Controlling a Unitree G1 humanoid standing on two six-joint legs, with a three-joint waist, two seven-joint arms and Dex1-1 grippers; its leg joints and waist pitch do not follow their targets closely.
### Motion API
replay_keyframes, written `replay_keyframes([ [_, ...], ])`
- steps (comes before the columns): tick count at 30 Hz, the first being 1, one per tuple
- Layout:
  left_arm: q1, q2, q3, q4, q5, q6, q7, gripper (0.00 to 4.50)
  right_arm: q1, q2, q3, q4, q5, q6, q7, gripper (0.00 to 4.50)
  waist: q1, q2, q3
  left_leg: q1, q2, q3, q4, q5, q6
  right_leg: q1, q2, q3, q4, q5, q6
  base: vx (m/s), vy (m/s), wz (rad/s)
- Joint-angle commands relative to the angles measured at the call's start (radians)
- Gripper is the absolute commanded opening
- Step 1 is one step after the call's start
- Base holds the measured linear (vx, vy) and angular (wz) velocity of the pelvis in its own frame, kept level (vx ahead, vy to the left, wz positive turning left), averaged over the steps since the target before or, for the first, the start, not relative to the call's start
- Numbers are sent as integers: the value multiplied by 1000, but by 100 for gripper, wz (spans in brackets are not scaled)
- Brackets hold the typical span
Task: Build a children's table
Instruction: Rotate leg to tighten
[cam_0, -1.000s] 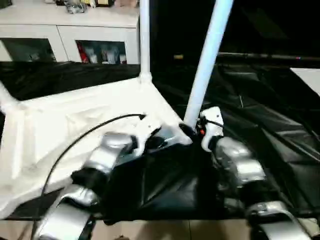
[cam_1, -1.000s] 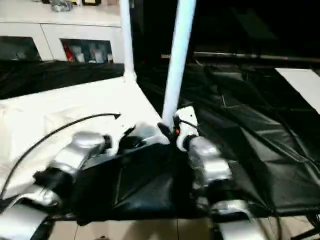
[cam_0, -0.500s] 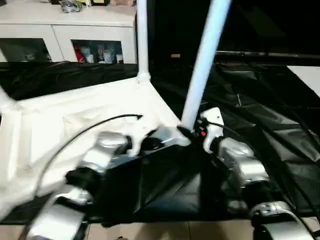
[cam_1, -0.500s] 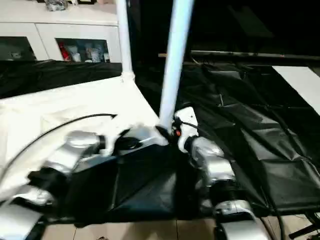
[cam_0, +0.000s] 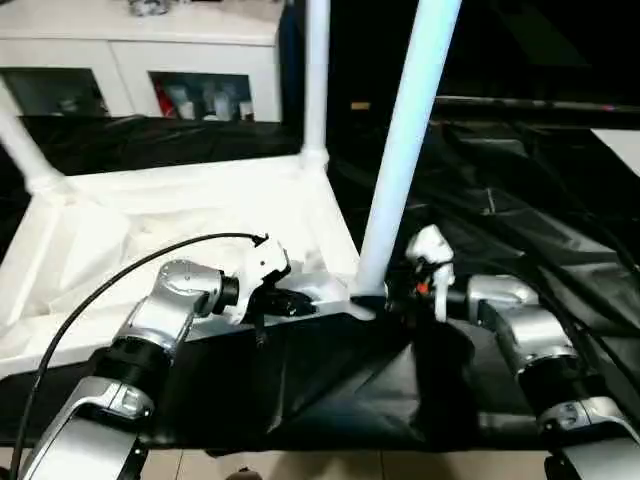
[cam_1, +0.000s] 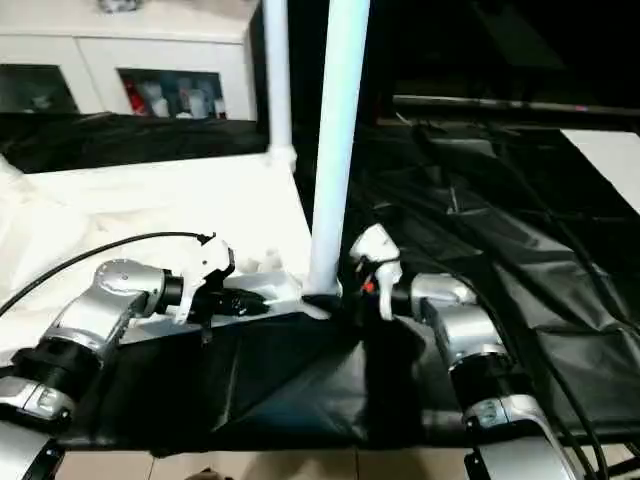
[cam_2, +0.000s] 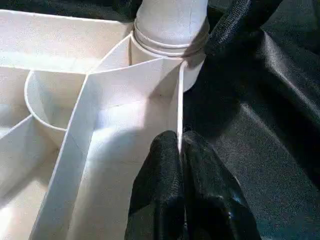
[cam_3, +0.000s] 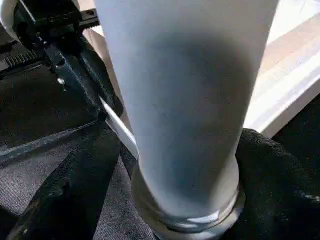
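My left claw (cam_2: 181, 165) is clenched on the thin side wall of the tabletop (cam_0: 190, 215), one black finger on each face of the rim, just short of the near corner socket (cam_2: 172, 42). My right claw (cam_3: 185, 165) is open around the base of the near leg (cam_0: 405, 150): one finger (cam_3: 75, 180) on one side of the tube, the other (cam_3: 270, 180) on the opposite side, right above the socket collar.

I count one tabletop, lying upside down with its ribbed underside up, on the black sheeting (cam_0: 520, 210) that covers the bench. I count three legs standing in corner sockets: the near one between my open right fingers, a second (cam_0: 316, 75) at the far corner behind it, and a third (cam_0: 25, 150) at the far left corner, leaning out of the picture's edge. Two claws, two silver forearms, one black cable (cam_0: 110, 290) looping over my left arm. Behind the bench stands one white cabinet (cam_0: 140, 60) with glass doors.

Against the frames from a second ago, the near leg now stands closer to upright in its socket, where it leaned more before. My left forearm has stretched out and shifted a little at the same height. The head camera has shifted too, so the third leg shows more fully.
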Motion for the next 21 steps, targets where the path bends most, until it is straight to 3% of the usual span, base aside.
replay_keyframes([
  [1,-2,-21,10,-31,-48,-12,-16,0,-13,4,4,-5,9,1,5,356,-2,-5,-68,12,24,2,-62,-241,30,53,-55,46,-61,-227,-207,0,0,0],
  [6,-2,-25,14,-30,-43,-12,-12,0,-13,15,5,7,-1,-6,7,326,-3,-4,-69,11,24,2,-60,-225,34,53,-53,45,-59,-202,-211,0,0,0],
  [12,-18,-40,30,1,-25,3,62,0,-16,31,-3,63,-38,-8,-116,272,-7,-3,-67,12,23,1,-63,-249,19,52,-54,45,-63,-247,-201,0,0,0],
  [21,-104,-169,77,160,50,47,464,0,-7,198,-90,127,-51,32,-553,249,-17,-4,-61,19,18,-2,-70,-292,-14,43,-56,47,-82,-361,-153,0,0,0],
])
